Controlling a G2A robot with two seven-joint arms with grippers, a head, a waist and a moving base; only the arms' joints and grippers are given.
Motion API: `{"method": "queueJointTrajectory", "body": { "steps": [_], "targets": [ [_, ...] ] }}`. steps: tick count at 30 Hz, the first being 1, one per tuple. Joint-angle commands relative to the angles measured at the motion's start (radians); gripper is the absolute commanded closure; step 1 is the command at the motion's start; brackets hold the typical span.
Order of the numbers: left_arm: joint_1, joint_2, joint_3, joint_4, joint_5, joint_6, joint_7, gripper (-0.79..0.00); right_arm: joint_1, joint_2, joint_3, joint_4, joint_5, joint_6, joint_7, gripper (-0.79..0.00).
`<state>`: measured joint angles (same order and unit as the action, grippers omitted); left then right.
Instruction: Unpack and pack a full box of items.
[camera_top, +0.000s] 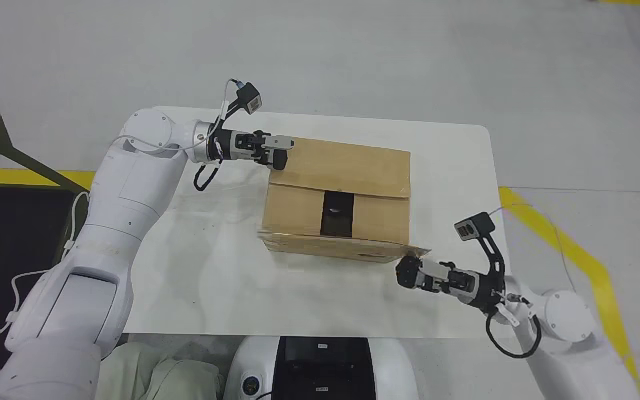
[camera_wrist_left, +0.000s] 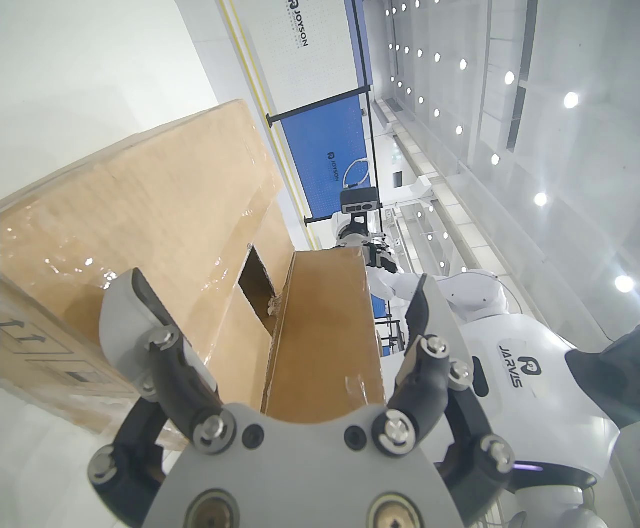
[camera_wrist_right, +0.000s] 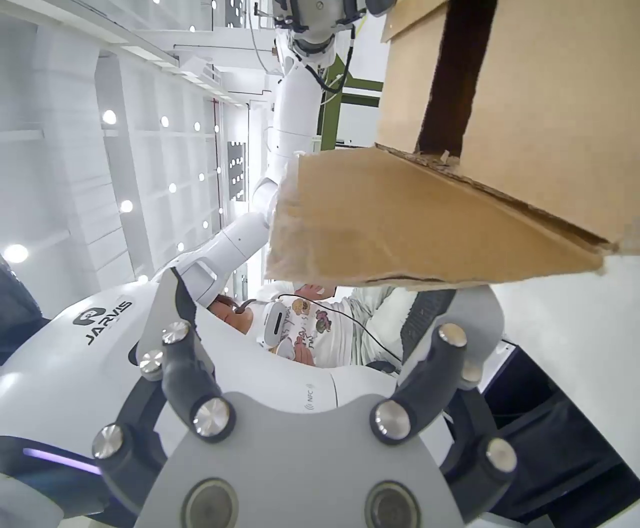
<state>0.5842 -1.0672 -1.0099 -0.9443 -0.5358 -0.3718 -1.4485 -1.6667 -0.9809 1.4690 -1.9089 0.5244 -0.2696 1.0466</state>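
Note:
A brown cardboard box (camera_top: 340, 170) stands mid-table, its far long top flap folded closed and the near one open, with a dark gap (camera_top: 337, 213) between the short inner flaps. My left gripper (camera_top: 283, 150) is at the box's far left corner, open. In the left wrist view its fingers (camera_wrist_left: 127, 305) straddle the end of a top flap (camera_wrist_left: 325, 325) without clamping it, and the box (camera_wrist_left: 150, 200) rises behind. My right gripper (camera_top: 405, 270) is open at the near right corner. In the right wrist view it (camera_wrist_right: 305, 300) sits just under a raised flap (camera_wrist_right: 400, 220) of the box (camera_wrist_right: 540, 100).
The white table (camera_top: 200, 260) has bare surface left of and in front of the box. Its near edge lies close behind my right gripper. Grey floor with a yellow line (camera_top: 560, 240) surrounds the table.

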Motion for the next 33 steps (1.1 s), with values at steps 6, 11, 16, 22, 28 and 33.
{"method": "queueJointTrajectory", "body": {
  "steps": [6, 11, 16, 22, 28, 33],
  "targets": [
    [0.000, 0.000, 0.000, 0.000, 0.000, 0.000, 0.000, -0.785, 0.067, -0.006, -0.043, -0.001, -0.067, 0.019, -0.067, -0.785],
    [0.000, 0.000, 0.000, 0.000, 0.000, 0.000, 0.000, -0.785, 0.102, -0.011, -0.071, -0.008, -0.121, 0.019, -0.127, -0.785],
    [0.000, 0.000, 0.000, 0.000, 0.000, 0.000, 0.000, -0.785, 0.139, -0.015, -0.087, -0.001, -0.168, 0.027, -0.179, -0.785],
    [0.000, 0.000, 0.000, 0.000, 0.000, 0.000, 0.000, -0.785, 0.187, -0.019, -0.105, 0.021, -0.198, 0.044, -0.204, -0.785],
    [0.000, 0.000, 0.000, 0.000, 0.000, 0.000, 0.000, -0.785, 0.245, -0.022, -0.123, 0.035, -0.251, 0.082, -0.225, -0.785],
    [0.000, 0.000, 0.000, 0.000, 0.000, 0.000, 0.000, -0.785, 0.301, -0.027, -0.147, 0.076, -0.266, 0.127, -0.238, -0.785]
  ]
}}
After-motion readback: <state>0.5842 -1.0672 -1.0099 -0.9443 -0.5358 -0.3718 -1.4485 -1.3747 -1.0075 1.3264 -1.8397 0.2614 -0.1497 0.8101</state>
